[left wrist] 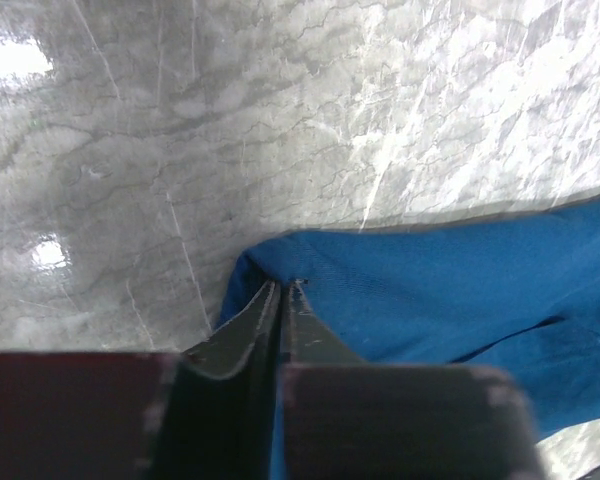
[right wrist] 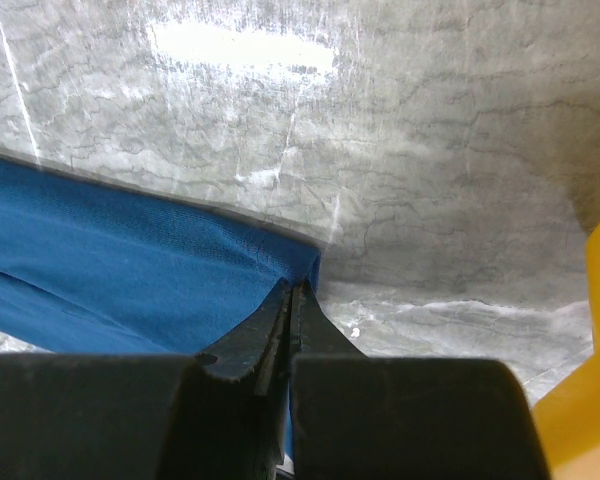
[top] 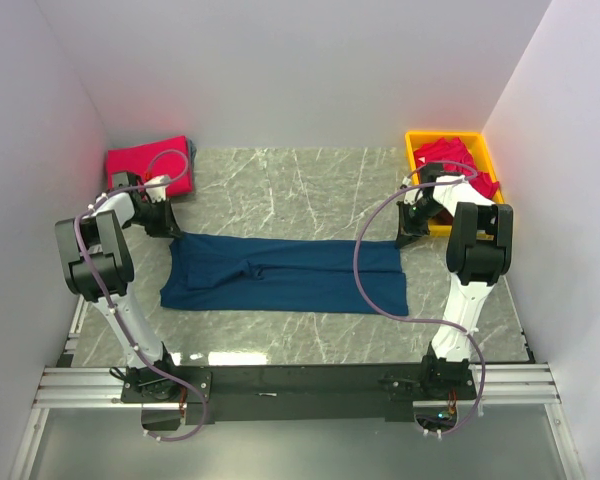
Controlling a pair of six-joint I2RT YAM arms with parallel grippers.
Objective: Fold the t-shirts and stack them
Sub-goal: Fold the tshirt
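Note:
A navy blue t-shirt (top: pixel 285 275) lies sideways, folded lengthwise into a long strip, on the marble table. My left gripper (top: pixel 170 232) is at its far left corner, shut on the edge of the cloth. In the left wrist view the left gripper (left wrist: pixel 283 285) has a sliver of the blue t-shirt (left wrist: pixel 430 270) pinched between its jaws. At the far right corner my right gripper (top: pixel 408 238) is shut on the cloth. The right wrist view shows the right gripper (right wrist: pixel 294 287) biting the shirt's corner (right wrist: pixel 130 270). A folded red-pink t-shirt (top: pixel 148 160) rests at the back left.
A yellow bin (top: pixel 412 145) stands at the back right with crumpled red-pink shirts (top: pixel 458 160) in it, just behind my right arm; its wall (right wrist: pixel 590 400) shows in the right wrist view. White walls enclose the table on three sides.

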